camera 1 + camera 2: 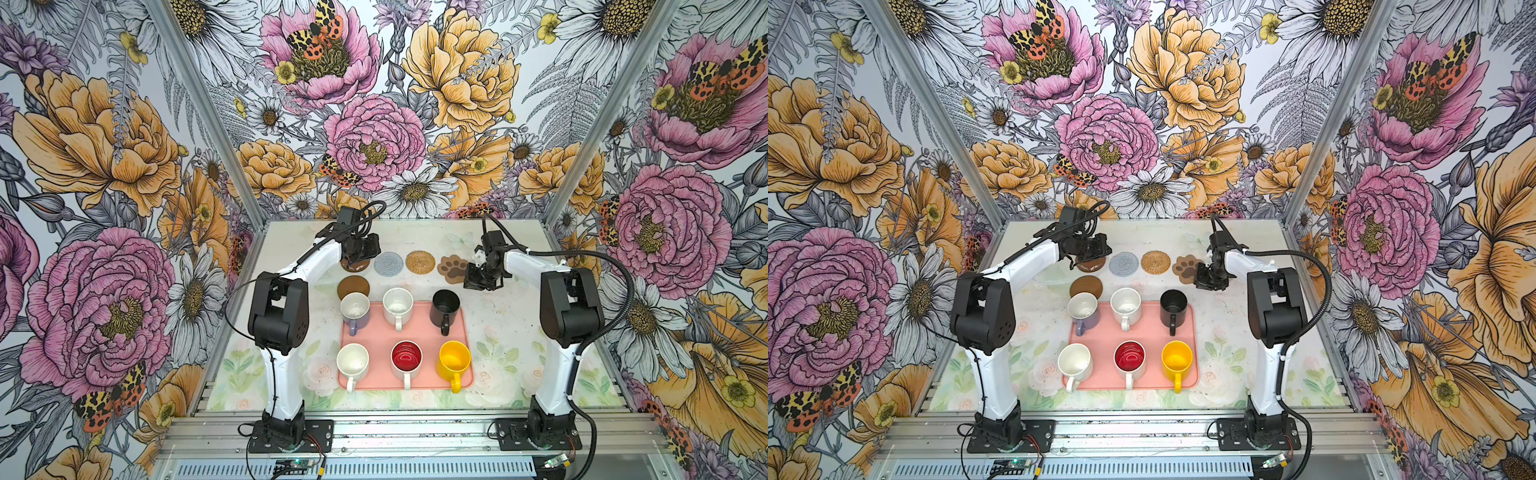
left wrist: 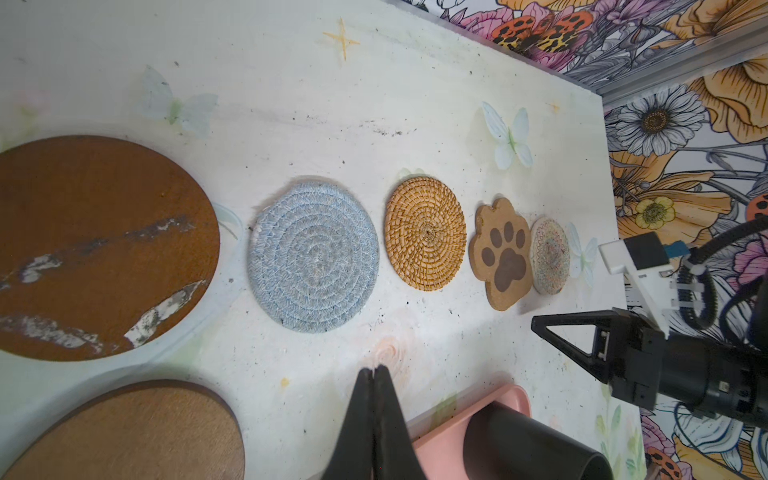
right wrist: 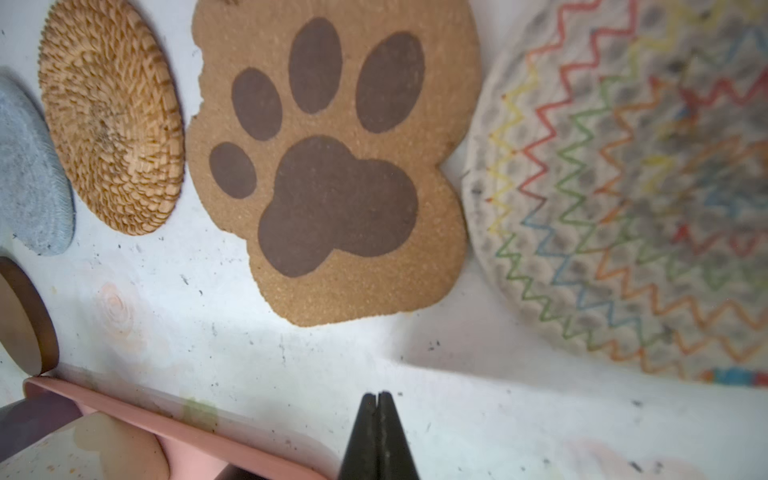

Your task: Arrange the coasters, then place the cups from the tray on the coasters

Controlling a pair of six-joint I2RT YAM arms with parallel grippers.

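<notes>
Far across the table lie the coasters in a row: a brown disc (image 2: 95, 245), grey-blue woven round (image 1: 388, 263), tan rattan (image 1: 420, 262), brown paw (image 1: 453, 268) and pale woven round (image 3: 644, 187). A second brown disc (image 1: 353, 286) lies nearer the tray (image 1: 419, 332). On the tray stand the lavender (image 1: 355, 309), speckled white (image 1: 397, 305), black (image 1: 445, 307), plain white (image 1: 352, 361), red-inside (image 1: 406, 359) and yellow (image 1: 454, 359) cups. My left gripper (image 2: 375, 370) hangs shut and empty by the row's left end. My right gripper (image 3: 377, 395) hangs shut and empty by the paw.
The right arm's gripper covers the pale woven coaster in both top views. Floral walls close in the table on three sides. Bare tabletop runs beside the tray on the left (image 1: 291, 353) and on the right (image 1: 507, 353).
</notes>
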